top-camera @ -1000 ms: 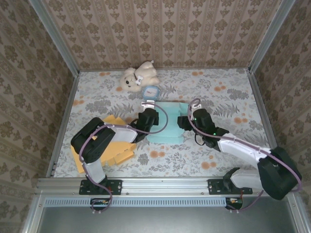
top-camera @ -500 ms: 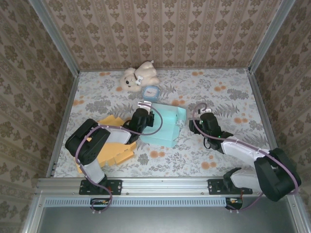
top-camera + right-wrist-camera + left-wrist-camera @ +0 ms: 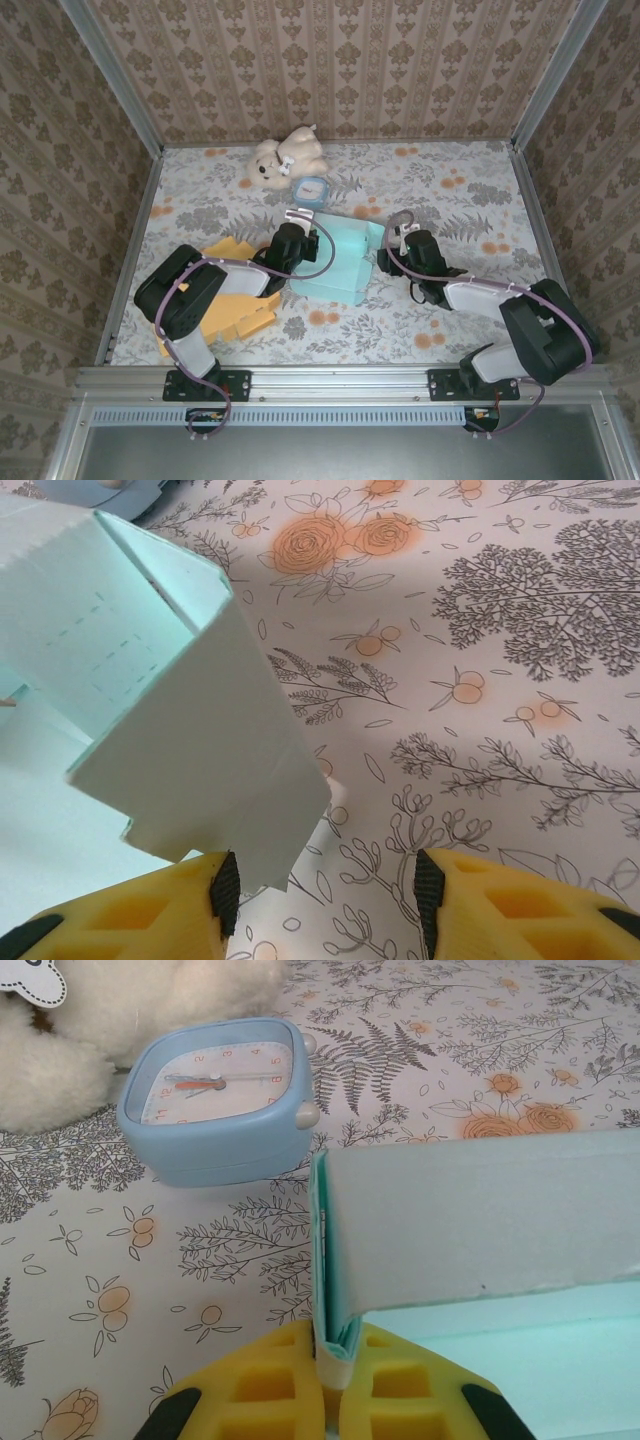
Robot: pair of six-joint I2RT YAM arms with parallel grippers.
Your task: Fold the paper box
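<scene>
Item under work: the paper box (image 3: 335, 265), pale teal, lies partly erected at the middle of the tabletop (image 3: 460, 190), between the two arms. A blue alarm clock (image 3: 312, 189) stands just beyond it, a plush bear (image 3: 283, 158) further back, and yellow card pieces (image 3: 240, 310) lie to its left, under the left arm.

Left fingers (image 3: 250, 1390): closed tight on the thin upright wall (image 3: 480, 1220) at the box's left end, the card pinched edge-on between them.

Right fingers (image 3: 500, 910): standing apart, about half wide, holding nothing. A loose flap (image 3: 200, 740) at the box's right end hangs with its lower corner beside the left-hand finger, in the gap; whether it touches is unclear, and it is not gripped.

Assessment: folding is mid-way. The left side appears to serve as the anchor while the right end is being addressed; the flap is not yet turned in.

Next move, as judged: the right fingers must either close on that flap or press against it, swinging it inward along its crease, with the left grip held firm so the box does not slide.
</scene>
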